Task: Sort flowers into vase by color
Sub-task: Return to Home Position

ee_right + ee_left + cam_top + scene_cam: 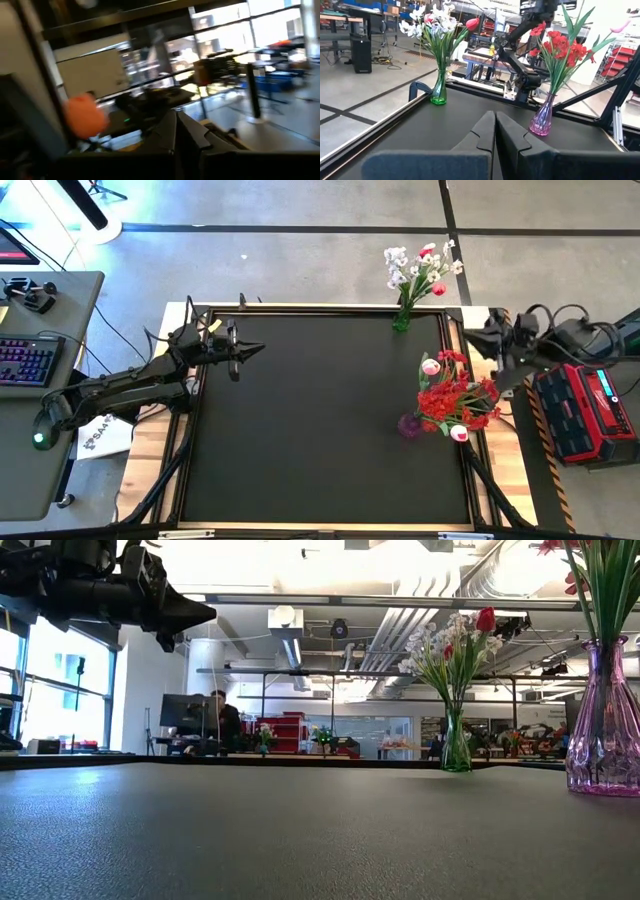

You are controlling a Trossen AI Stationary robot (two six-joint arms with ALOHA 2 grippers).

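A green vase (401, 320) stands at the table's far edge and holds white blossoms (405, 265) and a red tulip (472, 23) on green stems. A purple vase (410, 425) near the right edge holds red blossoms (455, 395) and pink tulips (430, 366). My left gripper (240, 352) hovers shut and level over the table's far left part, pointing toward the vases and holding nothing. My right gripper (470, 336) is raised at the table's far right corner, behind the purple vase. In its wrist view its fingers (172, 131) are shut and hold nothing.
The black mat (320, 430) is bare between my left gripper and the vases. A raised frame (320, 308) borders it. A red case (585, 415) sits off the right edge and a grey desk with a keyboard (25, 360) off the left.
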